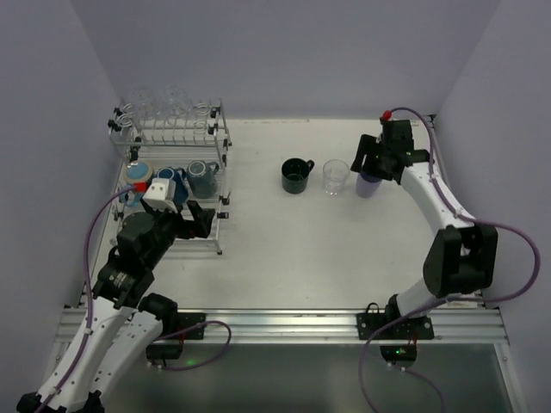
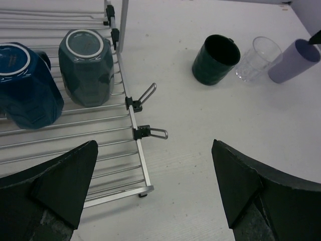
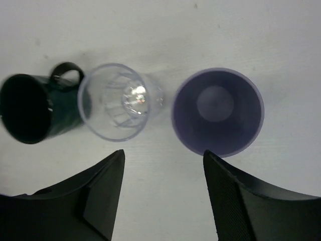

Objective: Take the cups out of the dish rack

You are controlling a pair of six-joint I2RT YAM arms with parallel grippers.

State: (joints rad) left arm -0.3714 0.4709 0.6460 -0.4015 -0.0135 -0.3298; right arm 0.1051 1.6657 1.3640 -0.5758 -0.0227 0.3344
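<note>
The dish rack [image 1: 219, 159] stands at the far left. Clear glass tumblers [image 1: 164, 107] sit on its upper tier. Its lower tier holds a light blue mug, a blue mug [image 1: 172, 182] and a grey mug [image 1: 204, 176]. A dark green mug [image 1: 297, 175], a clear tumbler [image 1: 336, 176] and a lavender cup [image 1: 368, 185] stand upright in a row on the table. My left gripper [image 1: 202, 219] is open and empty over the rack's front right corner [image 2: 143, 188]. My right gripper [image 1: 370, 163] is open and empty, above the lavender cup [image 3: 218, 111] and apart from it.
The left wrist view shows the grey mug [image 2: 88, 65] and blue mug [image 2: 25, 85] upside down on the rack wires, and wire hooks [image 2: 150, 131] sticking out from the rack's side. Purple walls close in the table on three sides.
</note>
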